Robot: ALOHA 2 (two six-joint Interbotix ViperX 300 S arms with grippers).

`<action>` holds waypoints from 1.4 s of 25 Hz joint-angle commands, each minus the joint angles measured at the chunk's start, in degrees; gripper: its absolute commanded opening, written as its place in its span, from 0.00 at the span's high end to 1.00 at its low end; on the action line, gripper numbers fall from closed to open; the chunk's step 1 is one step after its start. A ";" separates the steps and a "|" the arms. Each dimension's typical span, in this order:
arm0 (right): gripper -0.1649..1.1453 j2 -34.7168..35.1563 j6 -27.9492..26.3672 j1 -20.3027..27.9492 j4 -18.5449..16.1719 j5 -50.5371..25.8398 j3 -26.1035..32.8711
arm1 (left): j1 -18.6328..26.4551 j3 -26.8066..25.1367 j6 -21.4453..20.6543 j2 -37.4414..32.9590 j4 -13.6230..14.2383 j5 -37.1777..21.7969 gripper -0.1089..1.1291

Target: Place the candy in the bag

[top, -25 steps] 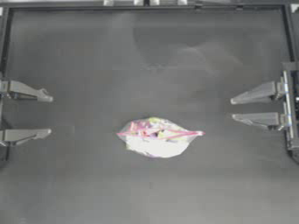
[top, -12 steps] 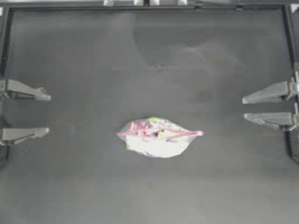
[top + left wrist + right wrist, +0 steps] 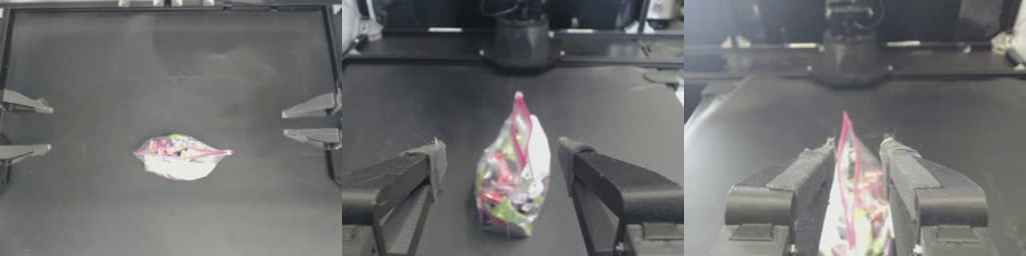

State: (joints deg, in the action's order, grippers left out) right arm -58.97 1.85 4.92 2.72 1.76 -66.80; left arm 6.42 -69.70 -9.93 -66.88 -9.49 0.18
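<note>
Top view: bag (image 3: 180,156) on dark table (image 3: 100,65).

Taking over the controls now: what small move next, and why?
Probably just park both arms. The bag lies alone mid-table, nothing loose shows beside it, and the left gripper and right gripper sit open at the edges of the table, apart from it.
</note>
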 commanded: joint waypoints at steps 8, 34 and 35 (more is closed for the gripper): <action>0.32 -1.76 0.09 0.09 0.97 0.09 -0.44 | 0.62 0.44 0.00 -1.85 0.18 -1.05 0.12; 0.32 -9.93 0.00 0.09 1.93 -1.32 -2.37 | 2.46 -0.09 0.00 -6.33 0.09 -2.99 0.12; 0.32 -10.02 0.00 0.09 1.85 -1.32 -2.29 | 2.55 -0.09 0.00 -6.68 0.09 -2.99 0.12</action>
State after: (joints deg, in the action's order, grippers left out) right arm -69.26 1.85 5.01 4.39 0.26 -69.79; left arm 8.70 -70.40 -9.93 -73.65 -9.49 -2.99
